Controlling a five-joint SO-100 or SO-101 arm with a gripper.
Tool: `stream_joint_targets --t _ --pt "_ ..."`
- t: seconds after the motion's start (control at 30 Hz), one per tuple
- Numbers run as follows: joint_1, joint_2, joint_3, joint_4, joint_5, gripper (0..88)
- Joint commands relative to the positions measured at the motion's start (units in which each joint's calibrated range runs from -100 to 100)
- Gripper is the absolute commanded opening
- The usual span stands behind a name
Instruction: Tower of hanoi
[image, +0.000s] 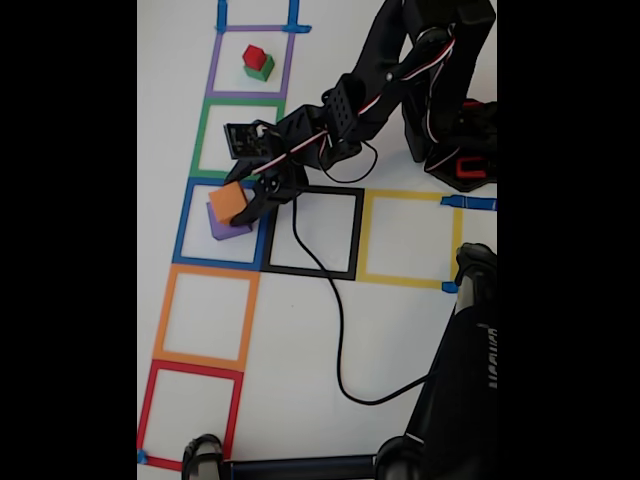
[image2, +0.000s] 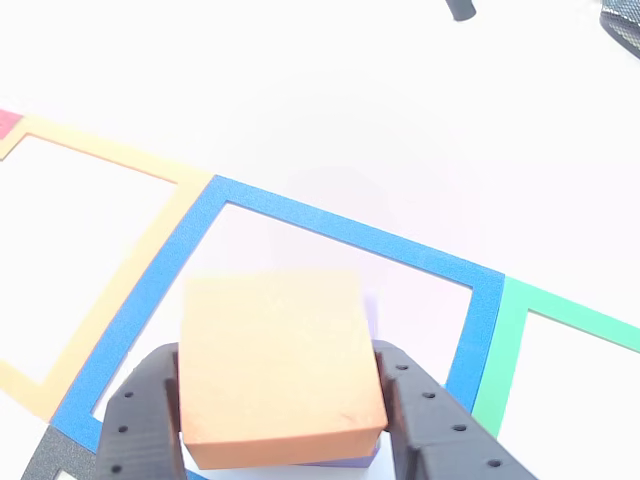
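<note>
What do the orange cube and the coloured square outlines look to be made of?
The orange cube, held between the tool's fingers, looks like matte foam or soft plastic: flat colour, rounded edges, faint scuffs. The blue square outline looks like flat matte tape or cut paper, slightly grainy; which one is unclear.

There is one bit of writing. In the fixed view, a black pole (image: 465, 370) at the bottom right has white letters (image: 489, 356) running up its side. They lie sideways and are too blurry to read. The cubes, the tape squares and the robot arm have no words, numbers or signs on them that can be made out in either view.
</note>
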Motion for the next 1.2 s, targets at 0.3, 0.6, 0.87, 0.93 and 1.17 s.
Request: stream_joint_targets --t 0.3,0.6,0.87,0.93,1.17 --pt "0.0 8.1 -10.4 -2.0 0.4 1.6" --pt "1.4 10.4 -10.3 -3.4 0.4 1.3" --pt "1.5 10.4 -9.6 -3.4 0.4 1.2" --pt "1.6 10.1 -9.3 -3.4 0.4 1.2" --pt "1.3 8.7 -6.8 -3.4 0.4 1.2"
